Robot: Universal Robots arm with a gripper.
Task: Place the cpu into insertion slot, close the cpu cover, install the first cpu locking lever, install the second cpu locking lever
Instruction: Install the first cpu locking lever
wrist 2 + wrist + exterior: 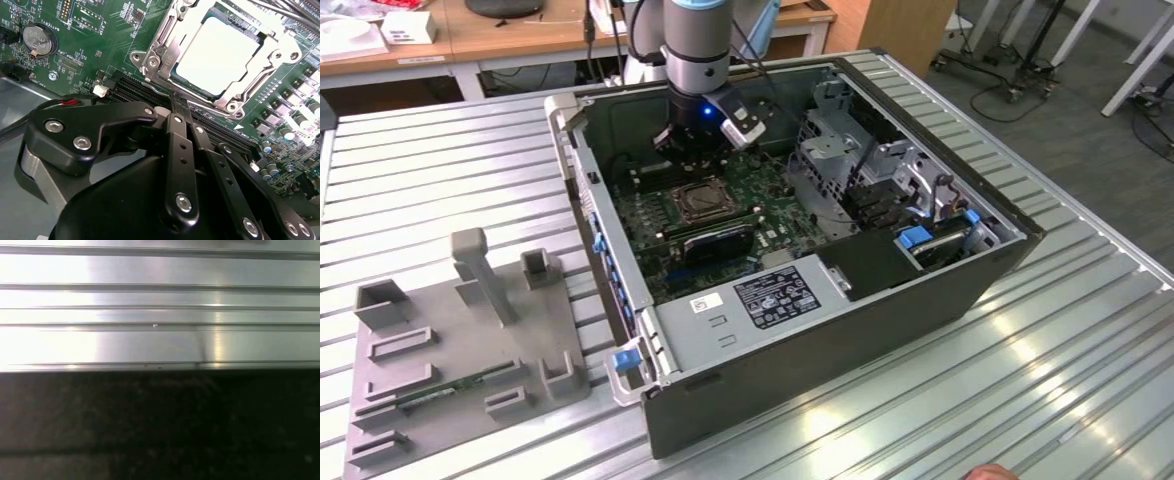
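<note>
The cpu (220,52) lies in the insertion slot (235,107) with its bright metal top facing up. The silvery cpu cover (159,56) lies flat around it, the chip showing through its window. In the exterior view the socket (698,202) sits mid-board inside the open computer case (854,330). My gripper (179,102) hovers just off one edge of the socket, over the long black memory slots (135,92); its black fingers (176,135) are shut together with nothing between them. In the exterior view the gripper (687,150) hangs above the board just behind the socket. How the locking levers stand I cannot tell.
A coin battery (37,40) sits on the green board. A metal drive cage (834,150) and a labelled power supply (761,295) crowd the case's right and front. A grey fixture tray (454,340) lies on the slatted table (160,340) at the exterior view's left.
</note>
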